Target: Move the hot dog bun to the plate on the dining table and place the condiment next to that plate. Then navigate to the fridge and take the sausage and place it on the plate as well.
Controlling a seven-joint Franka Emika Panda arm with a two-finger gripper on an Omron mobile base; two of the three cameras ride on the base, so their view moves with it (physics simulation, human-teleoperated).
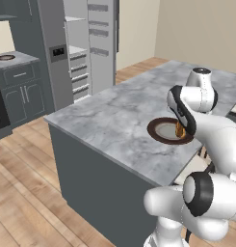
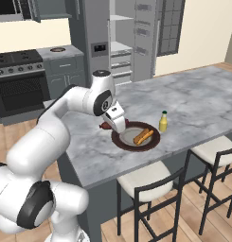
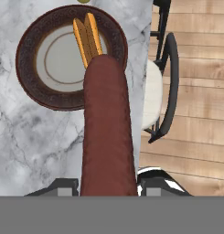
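**Sausage held over plate, ready to set down**

Nearest: sausage (image 3: 108, 128) clamped lengthwise in the pincer (image 3: 108, 185), poised above the plate's (image 3: 29, 75) near rim, probably for lowering beside the bun (image 3: 87, 39) already lying there. Beyond, on the tabletop (image 2: 193, 101): condiment bottle (image 2: 163, 121) just beside the plate. Stools (image 2: 148, 182) below the edge, no obstacle.

No lettering, label or number to read here, not on the condiment bottle (image 2: 163, 121) nor the fridge panel (image 2: 99, 48).
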